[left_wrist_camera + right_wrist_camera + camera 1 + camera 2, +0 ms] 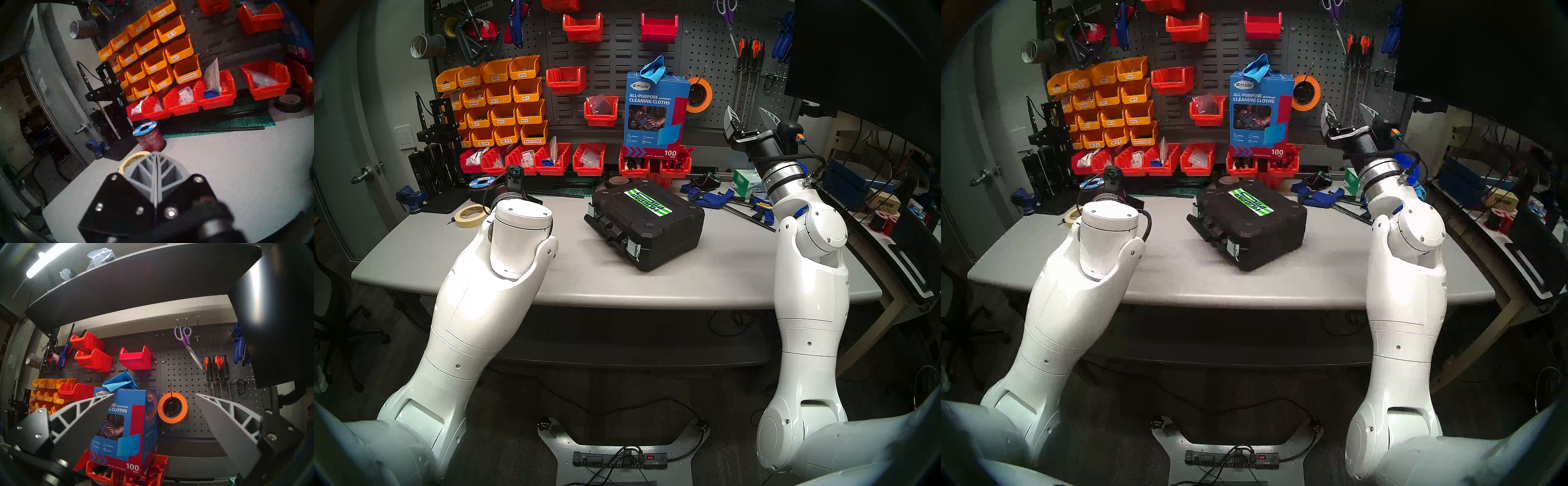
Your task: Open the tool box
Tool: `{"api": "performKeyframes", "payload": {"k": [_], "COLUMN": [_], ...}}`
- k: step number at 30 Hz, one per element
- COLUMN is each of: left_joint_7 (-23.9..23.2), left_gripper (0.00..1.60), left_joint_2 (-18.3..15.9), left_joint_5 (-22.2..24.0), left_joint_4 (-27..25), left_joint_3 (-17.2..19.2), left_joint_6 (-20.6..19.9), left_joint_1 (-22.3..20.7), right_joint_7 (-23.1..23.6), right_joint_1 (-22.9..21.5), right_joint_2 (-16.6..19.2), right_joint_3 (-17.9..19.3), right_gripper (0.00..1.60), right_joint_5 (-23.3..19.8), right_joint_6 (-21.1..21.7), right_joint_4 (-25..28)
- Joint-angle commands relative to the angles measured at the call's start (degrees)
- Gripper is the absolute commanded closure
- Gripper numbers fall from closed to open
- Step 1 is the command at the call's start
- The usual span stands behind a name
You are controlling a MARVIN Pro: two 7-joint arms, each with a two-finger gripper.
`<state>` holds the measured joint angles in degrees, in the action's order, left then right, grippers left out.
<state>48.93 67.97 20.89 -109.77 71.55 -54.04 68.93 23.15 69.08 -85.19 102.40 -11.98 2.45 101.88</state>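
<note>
Both hands are clear of the tool box point(644, 225), which lies closed on the grey counter point(585, 281) between the two arms, turned at an angle. Its striped green label point(648, 202) faces up, and the two silver latches point(633, 248) and the black handle sit on the side nearest the robot (the latch flaps appear to hang loose, though this is hard to tell). In the left wrist view the left hand point(156, 179) has its grey fingers pressed flat together with nothing between them; it is held above the counter's left part, pointing toward a red wire spool point(149, 136) and a roll of masking tape point(130, 161) just behind its tips. In the head views this hand is hidden behind the arm's white wrist housing. The right hand point(750, 117) is raised well above the counter's right side, tilted upward, fingers spread wide and empty. Its wrist view looks at the pegboard, with a blue box of cleaning cloths point(125, 426) and an orange tape roll point(172, 407) between the fingertips.
</note>
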Motion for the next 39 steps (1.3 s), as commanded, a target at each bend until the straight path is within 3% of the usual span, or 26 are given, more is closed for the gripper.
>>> {"api": "performKeyframes", "payload": {"k": [1,12,18,21,22,25,39], "left_joint_7": [-5.25,-12.76,-15.40,-16.69,-16.88,-17.95,-22.53], "left_gripper": [1.60,1.60,1.60,1.60,1.60,1.60,1.60], "left_joint_2": [-6.50,-13.60,-16.41,-19.90,-18.38,-21.42,-28.11], "left_joint_5": [-2.10,-12.62,-17.08,-19.25,-20.41,-22.40,-30.98], "left_joint_4": [0.97,5.63,9.53,10.80,11.36,12.18,16.06], "left_joint_3": [-0.84,-3.09,-3.05,-4.46,-3.92,-5.44,-9.22], "left_joint_6": [6.78,17.76,22.45,26.99,25.73,29.92,44.18], "left_joint_1": [-0.30,1.17,0.14,-0.16,-0.52,-0.77,-4.08], "right_joint_7": [0.03,-0.12,-0.21,-0.26,-0.27,-0.33,-0.55], "right_joint_1": [-0.20,-0.26,-0.28,-0.28,-0.28,-0.29,-0.30], "right_joint_2": [0.15,0.30,0.38,0.43,0.44,0.48,0.67], "right_joint_3": [0.12,-0.02,-0.10,-0.14,-0.15,-0.19,-0.38], "right_gripper": [0.00,0.00,0.00,0.00,0.00,0.00,0.00], "right_joint_5": [-0.09,-0.21,-0.28,-0.31,-0.32,-0.35,-0.51], "right_joint_6": [0.13,-0.08,-0.12,-0.13,-0.14,-0.15,-0.17], "right_joint_4": [0.93,0.69,0.61,0.57,0.57,0.52,0.32]}}
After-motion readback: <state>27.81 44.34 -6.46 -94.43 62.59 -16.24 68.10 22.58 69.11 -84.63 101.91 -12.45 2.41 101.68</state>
